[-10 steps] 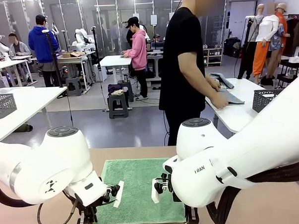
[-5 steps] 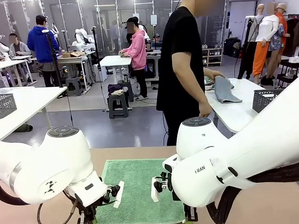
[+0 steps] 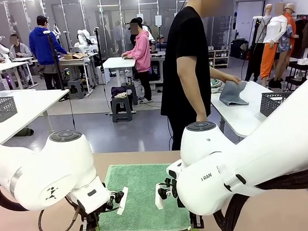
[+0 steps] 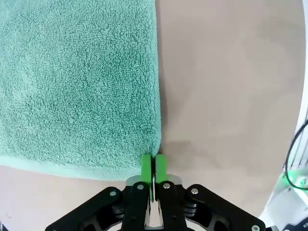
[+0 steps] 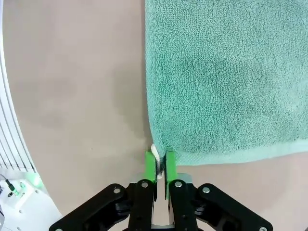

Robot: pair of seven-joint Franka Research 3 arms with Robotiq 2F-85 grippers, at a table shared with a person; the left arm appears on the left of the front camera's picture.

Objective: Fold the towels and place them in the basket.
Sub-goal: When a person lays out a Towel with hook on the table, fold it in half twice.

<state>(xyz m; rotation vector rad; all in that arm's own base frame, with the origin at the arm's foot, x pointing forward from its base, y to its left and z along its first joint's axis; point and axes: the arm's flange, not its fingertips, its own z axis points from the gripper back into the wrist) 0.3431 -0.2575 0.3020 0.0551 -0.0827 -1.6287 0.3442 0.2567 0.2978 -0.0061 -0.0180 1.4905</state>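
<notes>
Two grippers were clamped on the near corners of a single towel. The left gripper (image 4: pixel 154 162) had its green pads pressed together on one corner of the mint-green towel (image 4: pixel 82 82), and only the very tip of the cloth was caught between them. The right gripper (image 5: pixel 160 161) was likewise closed on the other near corner, where the small white loop (image 5: pixel 154 152) was trapped against the pads. The towel was spread flat and unfolded on the tan table (image 4: pixel 231 96), between the two arms, running from the robot's side towards the far edge. Beyond that edge a person (image 3: pixel 190 68) was turned towards a side table, with one hand on a grey cloth (image 3: pixel 232 93).

The step in hand was judged to be the first fold. Both corners would best be raised together and level, then carried forward over the cloth at an equal pace. They should be set down on the far corners so that the edges match. Since so little cloth was held on the left, a slow lift would be advised, lest that corner slip free. The hem should be lowered onto the cloth before release, not dropped.
</notes>
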